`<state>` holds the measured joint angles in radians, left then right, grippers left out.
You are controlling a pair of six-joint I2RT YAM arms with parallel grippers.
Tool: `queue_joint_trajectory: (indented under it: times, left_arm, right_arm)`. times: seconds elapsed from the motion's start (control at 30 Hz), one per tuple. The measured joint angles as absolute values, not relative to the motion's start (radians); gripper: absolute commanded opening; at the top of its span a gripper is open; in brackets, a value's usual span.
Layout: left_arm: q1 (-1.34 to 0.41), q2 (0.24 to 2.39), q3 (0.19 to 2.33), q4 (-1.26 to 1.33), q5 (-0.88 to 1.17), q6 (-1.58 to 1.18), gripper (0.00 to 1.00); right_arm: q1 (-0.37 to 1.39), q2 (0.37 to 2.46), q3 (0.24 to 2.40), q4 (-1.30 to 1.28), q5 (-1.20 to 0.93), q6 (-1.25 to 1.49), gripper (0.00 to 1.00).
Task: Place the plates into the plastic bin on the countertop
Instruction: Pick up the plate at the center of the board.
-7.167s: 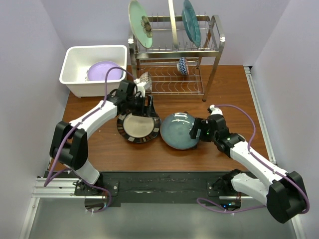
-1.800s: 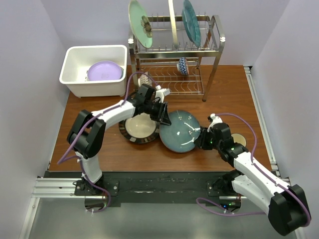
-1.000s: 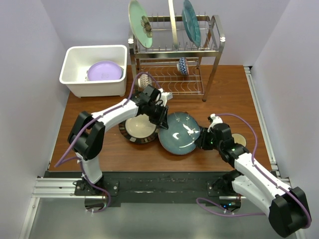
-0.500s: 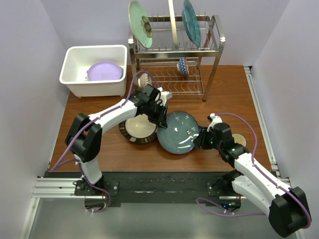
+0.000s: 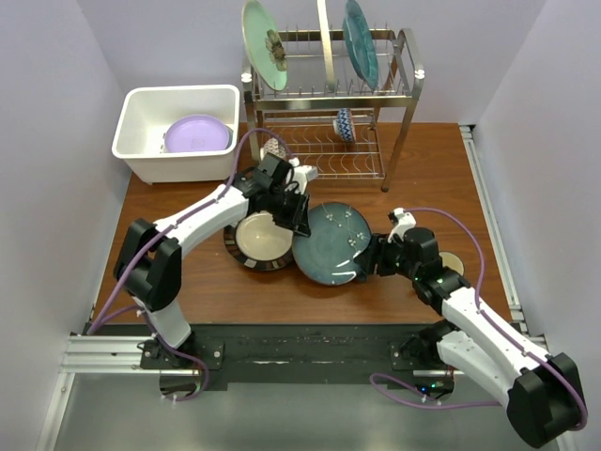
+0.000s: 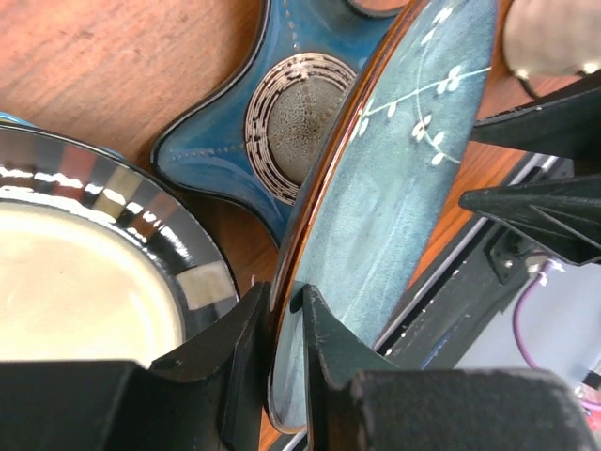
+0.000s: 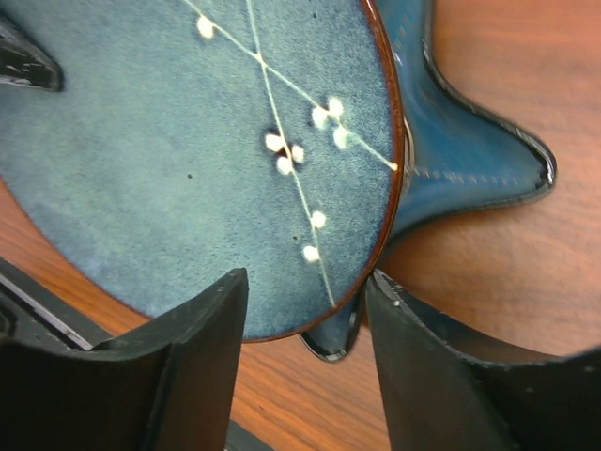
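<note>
Far out at ten o'clock on the table sits the bin (image 5: 178, 167), with the lavender plate (image 5: 197, 134) lying flat inside; the other plates belong there too. Coming right, the striped plate (image 5: 259, 239) lies flat on the wood near centre, untouched.

At its two o'clock my left gripper (image 5: 297, 214) is closed on the rim of the blossom plate (image 5: 329, 246). In the wrist view my fingers (image 6: 242, 349) pinch the brown edge, one on each face, with no gap showing. I take it by the rim because a flat plate offers nothing else to grab. It stands tilted, the gripped edge raised and the far edge low, over the star plate (image 6: 291, 113) lying beneath it.

At the blossom plate's three o'clock my right gripper (image 5: 377, 256) is spread wide. Its fingers (image 7: 192, 362) sit either side of the low rim without pinching it. I judge it is there to prop that edge while the left takes the weight.

What remains, I reckon, is a lift and a carry toward ten o'clock. A thin rim grip on glazed ware could slip if I swing fast.
</note>
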<state>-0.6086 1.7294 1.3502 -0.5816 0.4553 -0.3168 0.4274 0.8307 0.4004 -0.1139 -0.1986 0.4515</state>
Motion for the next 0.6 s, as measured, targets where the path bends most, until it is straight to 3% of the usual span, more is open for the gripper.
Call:
queue_joint_trajectory:
  times: [0.3, 0.6]
  left_arm:
    - [-0.499, 1.695, 1.320, -0.556, 0.572, -0.314, 0.00]
    - [-0.430, 1.668, 1.277, -0.535, 0.626, -0.319, 0.00]
  right_arm:
    - [0.443, 0.830, 0.451, 0.072, -0.267, 0.472, 0.63]
    - [0.443, 0.835, 0.452, 0.094, -0.280, 0.478, 0.64]
